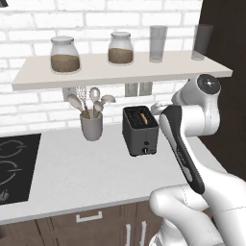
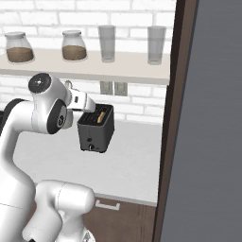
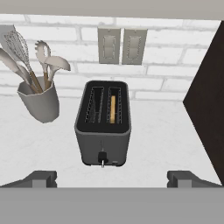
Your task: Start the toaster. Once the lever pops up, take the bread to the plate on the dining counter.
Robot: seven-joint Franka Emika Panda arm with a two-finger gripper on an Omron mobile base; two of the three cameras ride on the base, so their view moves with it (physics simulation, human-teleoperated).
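In the left base view, the toaster (image 1: pixel 140 130) stands on the white counter (image 1: pixel 72 173) near the back wall, with the utensil cup (image 1: pixel 91 126) to its left and the black cooktop (image 1: pixel 17 166) farther left; the arm rises at the right and its hand is hidden behind the forearm, beside the toaster's right side. A shelf (image 1: pixel 120 69) with jars and glasses overhangs the toaster, limiting overhead room. In the right base view, the bread (image 2: pixel 100 116) sits in one slot of the toaster (image 2: pixel 97 130), and the wrist crosses the toaster's upper left corner; a dark cabinet panel (image 2: pixel 172 118) walls off the right side, leaving bare counter between. In the hand view, the gripper (image 3: pixel 113 179) is spread wide and holds nothing, its fingertips (image 3: pixel 41 178) apart at the bottom edge, level with the toaster's front. The bread (image 3: pixel 113 109) stands in the right-hand slot, and the lever (image 3: pixel 103 158) sits low on the front face, centred. The lever is already down, so the judgement is to wait for it to pop up, keeping clear of the dark panel and the cup (image 3: pixel 39 103).
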